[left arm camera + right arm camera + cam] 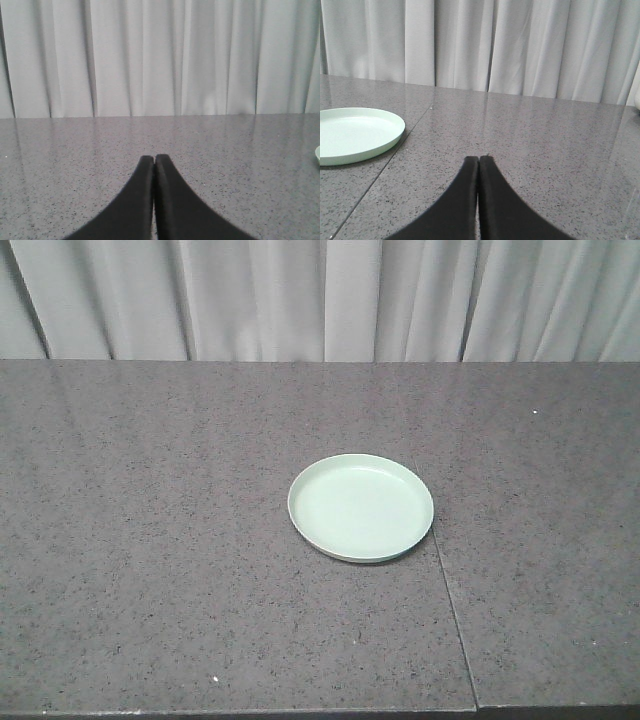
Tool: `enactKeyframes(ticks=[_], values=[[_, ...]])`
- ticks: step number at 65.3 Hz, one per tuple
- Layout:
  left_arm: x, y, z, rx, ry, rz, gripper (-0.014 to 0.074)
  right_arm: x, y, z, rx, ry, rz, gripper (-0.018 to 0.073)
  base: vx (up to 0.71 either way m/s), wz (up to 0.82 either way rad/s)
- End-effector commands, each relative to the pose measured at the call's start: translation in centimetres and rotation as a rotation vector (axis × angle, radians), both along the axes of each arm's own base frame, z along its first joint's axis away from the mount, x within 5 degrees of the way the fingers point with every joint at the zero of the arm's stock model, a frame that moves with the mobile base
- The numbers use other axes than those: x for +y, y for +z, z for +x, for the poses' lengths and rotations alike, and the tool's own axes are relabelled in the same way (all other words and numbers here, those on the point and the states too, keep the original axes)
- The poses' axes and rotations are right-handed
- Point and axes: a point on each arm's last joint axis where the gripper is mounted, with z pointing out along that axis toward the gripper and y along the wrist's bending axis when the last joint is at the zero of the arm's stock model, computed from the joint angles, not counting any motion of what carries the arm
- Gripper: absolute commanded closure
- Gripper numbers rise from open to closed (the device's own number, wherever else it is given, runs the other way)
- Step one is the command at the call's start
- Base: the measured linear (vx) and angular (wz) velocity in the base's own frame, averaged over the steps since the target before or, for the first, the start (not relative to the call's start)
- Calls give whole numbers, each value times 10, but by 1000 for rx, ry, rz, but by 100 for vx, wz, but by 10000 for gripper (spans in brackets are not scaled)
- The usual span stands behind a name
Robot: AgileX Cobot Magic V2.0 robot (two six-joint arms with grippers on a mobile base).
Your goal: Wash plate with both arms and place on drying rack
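The pale mint-green plate (361, 507) lies flat on the speckled grey countertop (150, 540), a little right of centre in the front view. In the right wrist view the plate (355, 134) sits at the left, apart from my right gripper (479, 159), whose black fingers are pressed together with nothing between them. My left gripper (154, 158) is likewise shut and empty, low over bare counter; only a sliver of the plate (317, 156) shows at that view's right edge. Neither arm appears in the front view. The drying rack is out of view.
A seam (450, 610) in the countertop runs from beside the plate toward the front edge. Pale pleated curtains (320, 300) hang behind the counter's far edge.
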Motion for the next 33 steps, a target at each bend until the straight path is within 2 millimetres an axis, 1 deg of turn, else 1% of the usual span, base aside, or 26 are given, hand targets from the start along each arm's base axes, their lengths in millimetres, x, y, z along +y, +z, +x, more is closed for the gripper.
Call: enactKeyframes(ticks=[1,33], values=[[0,16,-4,-115,-9,-11,603,0,6,0,-78,2,-6,564,0,0],[0,16,-4,-115,-9,-11,603,0,7,0,-87,3,-5,564,0,0]])
